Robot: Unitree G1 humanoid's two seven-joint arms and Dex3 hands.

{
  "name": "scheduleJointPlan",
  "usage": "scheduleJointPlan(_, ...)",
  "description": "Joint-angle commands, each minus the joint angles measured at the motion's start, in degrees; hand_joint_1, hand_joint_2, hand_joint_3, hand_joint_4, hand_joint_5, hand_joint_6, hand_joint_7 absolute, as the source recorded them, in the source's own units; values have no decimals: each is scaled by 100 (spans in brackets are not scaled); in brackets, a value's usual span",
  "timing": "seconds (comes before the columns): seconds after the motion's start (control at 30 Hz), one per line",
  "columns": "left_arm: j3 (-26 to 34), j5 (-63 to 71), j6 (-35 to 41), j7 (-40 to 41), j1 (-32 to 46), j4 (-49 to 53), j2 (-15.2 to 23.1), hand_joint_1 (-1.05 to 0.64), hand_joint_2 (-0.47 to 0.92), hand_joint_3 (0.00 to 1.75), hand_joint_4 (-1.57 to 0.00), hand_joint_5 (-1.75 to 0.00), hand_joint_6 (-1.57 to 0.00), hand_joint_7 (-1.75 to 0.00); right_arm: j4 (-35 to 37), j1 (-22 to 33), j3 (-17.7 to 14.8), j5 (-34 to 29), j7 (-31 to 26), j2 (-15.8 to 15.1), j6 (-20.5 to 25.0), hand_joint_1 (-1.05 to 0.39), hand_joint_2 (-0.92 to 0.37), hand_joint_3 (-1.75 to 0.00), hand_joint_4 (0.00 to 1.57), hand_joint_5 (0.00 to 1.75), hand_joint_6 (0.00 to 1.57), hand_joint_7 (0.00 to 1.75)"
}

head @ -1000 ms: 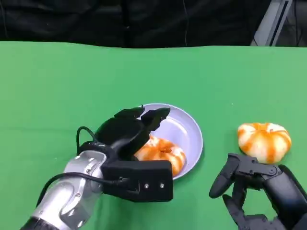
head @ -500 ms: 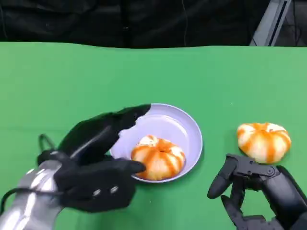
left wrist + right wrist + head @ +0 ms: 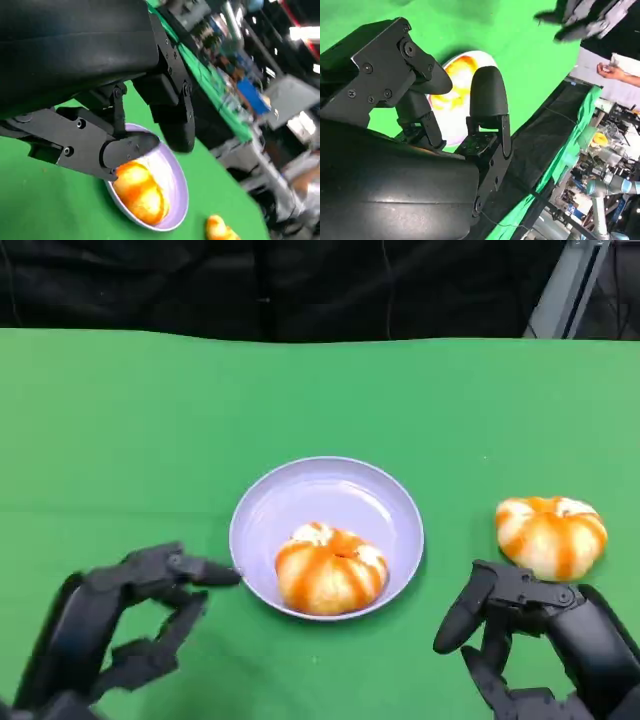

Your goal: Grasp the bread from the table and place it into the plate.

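Seeing one bread in the plate, left hand empty beside it.

Plate sits mid-table, nearer my front edge; bread lies in its front half. Left hand's fingers are spread, one fingertip right at the rim, possibly touching, I can't confirm. Second bread lies toward the right edge. Right hand is just in front of it, fingers apart, holding nothing.

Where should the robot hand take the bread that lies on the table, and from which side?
Probably from above, around the round sides of the bread on the table: it is a low dome lying flat. The right robot hand is nearest, nearly closed just before it.
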Motion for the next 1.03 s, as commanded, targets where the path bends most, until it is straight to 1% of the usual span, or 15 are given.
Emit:
scheduleJointPlan(0.03,106,-494,-13,74,369,-378,-335,1,57,116,-82,-169,-80,-142,-15,3,-101,130,39,-65,-19,6,-39,-125,83,168,73,137)
scheduleJointPlan(0.13,125,-555,-211,169,477,-293,-596,2,55,119,-81,-172,-76,-150,21,11,-157,196,67,-100,-68,7,-38,-126,83,170,73,137)
scheduleJointPlan(0.27,173,-612,-515,155,354,30,-754,1,50,130,-82,-174,-75,-155,59,33,-235,254,100,-157,-173,7,-37,-127,82,169,73,137)
scheduleJointPlan(0.4,227,-498,-700,145,274,229,-759,0,51,126,-81,-174,-75,-153,94,36,-292,339,123,-148,-229,6,-37,-128,83,168,73,137)
scheduleJointPlan(0.43,232,-475,-744,145,254,266,-758,0,53,120,-82,-173,-77,-152,100,32,-295,352,132,-143,-230,6,-37,-127,83,168,73,137)
scheduleJointPlan(0.47,237,-467,-760,140,242,289,-758,0,54,118,-82,-173,-77,-152,110,28,-293,350,134,-137,-236,6,-37,-127,82,168,73,137)
scheduleJointPlan(0.57,239,-516,-786,90,221,362,-750,1,54,116,-82,-171,-78,-152,139,20,-287,319,120,-128,-245,6,-38,-125,82,167,73,138)
scheduleJointPlan(0.63,238,-531,-831,57,202,424,-726,2,53,117,-82,-170,-78,-152,167,8,-286,296,114,-137,-273,6,-39,-125,81,167,73,138)
scheduleJointPlan(0.83,216,-631,-951,-19,148,543,-713,5,48,129,-83,-170,-79,-149,237,-27,-296,292,119,-134,-323,8,-39,-125,83,170,73,139)
scheduleJointPlan(1.03,249,-561,-928,3,135,530,-709,3,45,132,-83,-169,-80,-148,166,-38,-268,224,131,-133,-213,8,-39,-126,82,170,72,139)
